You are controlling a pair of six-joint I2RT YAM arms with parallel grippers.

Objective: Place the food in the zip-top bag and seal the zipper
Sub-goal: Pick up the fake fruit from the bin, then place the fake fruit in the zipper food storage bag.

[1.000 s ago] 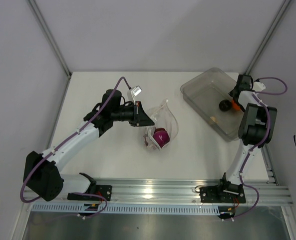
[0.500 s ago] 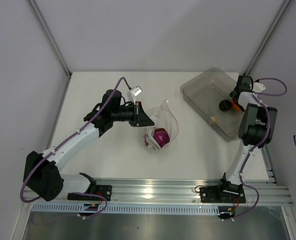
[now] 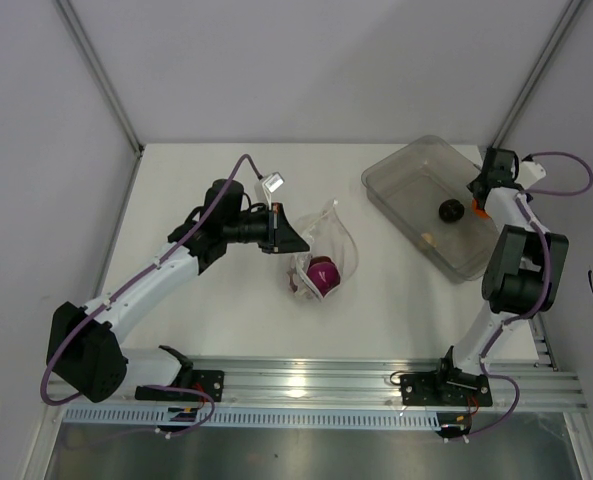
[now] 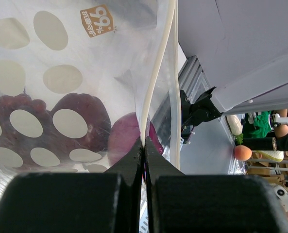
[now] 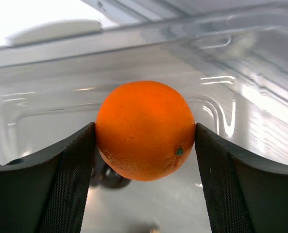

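While the right gripper (image 3: 482, 198) held the orange ball (image 5: 144, 130) across its middle, a pad pressed to either side, above the clear bin (image 3: 396, 172), the left gripper (image 4: 144, 156) was pinched shut on the zip-top bag (image 3: 328, 245) at its zipper (image 4: 156, 77). The bag lay mid-table with the purple-red onion-like ball (image 3: 323, 274) and the grapes (image 4: 17, 104) inside; the dark plum-like ball (image 3: 449, 210) sat in the bin. The orange was smooth and round (a poor shape for flat pads), so it might roll out on the carry. It might also catch the bag's limp mouth, which was held at one point only. Compared with a second earlier, the right arm had lifted toward the bin's right side, leaving the plum alone.
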